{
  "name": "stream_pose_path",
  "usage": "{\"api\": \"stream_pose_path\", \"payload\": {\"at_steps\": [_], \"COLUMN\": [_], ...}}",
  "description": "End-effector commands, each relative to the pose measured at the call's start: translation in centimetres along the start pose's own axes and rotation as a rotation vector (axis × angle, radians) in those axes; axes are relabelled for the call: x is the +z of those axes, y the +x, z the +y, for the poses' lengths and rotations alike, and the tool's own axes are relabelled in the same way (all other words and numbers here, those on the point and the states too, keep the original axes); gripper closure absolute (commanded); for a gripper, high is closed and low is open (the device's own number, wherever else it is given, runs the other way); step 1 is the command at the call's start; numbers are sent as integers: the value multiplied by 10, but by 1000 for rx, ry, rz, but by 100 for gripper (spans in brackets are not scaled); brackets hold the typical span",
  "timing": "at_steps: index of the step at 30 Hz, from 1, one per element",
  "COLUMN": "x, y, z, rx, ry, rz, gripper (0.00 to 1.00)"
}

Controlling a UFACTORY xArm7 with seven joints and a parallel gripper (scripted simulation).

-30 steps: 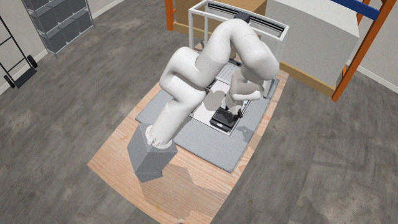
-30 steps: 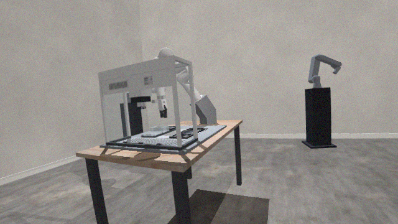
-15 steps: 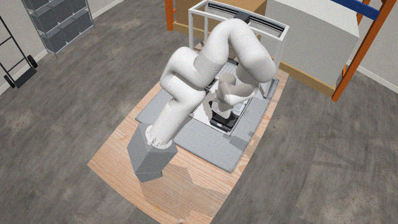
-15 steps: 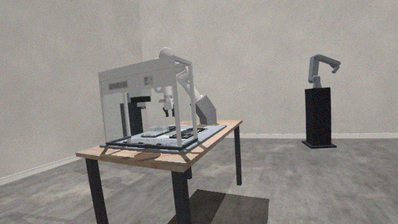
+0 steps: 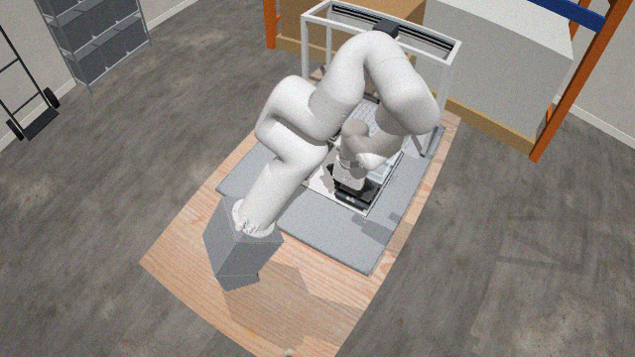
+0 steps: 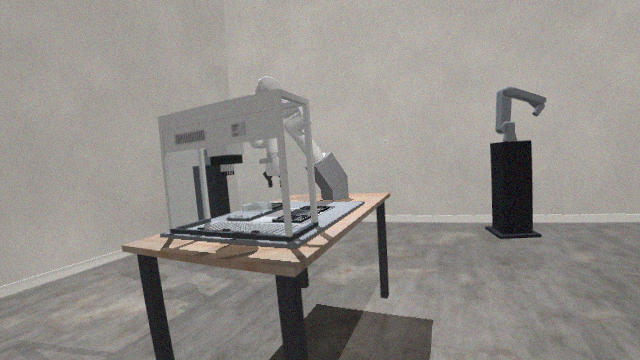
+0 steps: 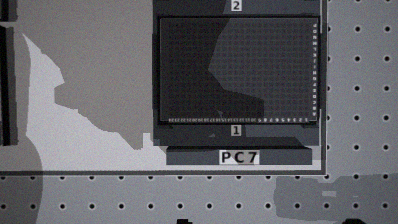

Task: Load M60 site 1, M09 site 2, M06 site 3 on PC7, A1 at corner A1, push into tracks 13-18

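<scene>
In the wrist view the carrier PC7 [image 7: 239, 157] lies on the plain, light apron, with its labelled handle end towards me. A dark 384-well plate M60 [image 7: 239, 70] sits on site 1 [image 7: 235, 130], inside the carrier's edges, and looks flat. Its row and column markings meet at the lower right corner. The site 2 label [image 7: 236, 6] shows at the top edge; the sites beyond are out of view. My gripper [image 7: 268, 220] is open and empty, with only the fingertips showing at the bottom edge, above the perforated surface in front of the handle. From above, the arm hides most of the carrier [image 5: 354, 190].
The white instrument frame [image 5: 377, 30] stands over the rails behind the carrier. Dark nest edges [image 7: 7, 85] show at the left of the wrist view. From the side, the gripper [image 6: 270, 177] hangs beyond the frame, above the carrier.
</scene>
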State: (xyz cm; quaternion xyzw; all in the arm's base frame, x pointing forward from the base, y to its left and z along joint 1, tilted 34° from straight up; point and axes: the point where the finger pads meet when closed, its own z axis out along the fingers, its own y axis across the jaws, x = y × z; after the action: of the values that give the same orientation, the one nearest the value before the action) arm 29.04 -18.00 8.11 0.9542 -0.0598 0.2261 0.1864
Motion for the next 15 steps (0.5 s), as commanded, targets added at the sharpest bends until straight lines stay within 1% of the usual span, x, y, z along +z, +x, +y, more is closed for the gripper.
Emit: {"api": "stream_pose_path", "payload": {"at_steps": [1, 3, 12, 15], "x": [0, 0, 15, 17], "y": [0, 0, 0, 0], "z": [0, 0, 0, 0], "rx": [0, 0, 0, 0], "ry": [-1, -1, -1, -1], "rz": [7, 7, 7, 7], "gripper": [18, 18, 18, 18]}}
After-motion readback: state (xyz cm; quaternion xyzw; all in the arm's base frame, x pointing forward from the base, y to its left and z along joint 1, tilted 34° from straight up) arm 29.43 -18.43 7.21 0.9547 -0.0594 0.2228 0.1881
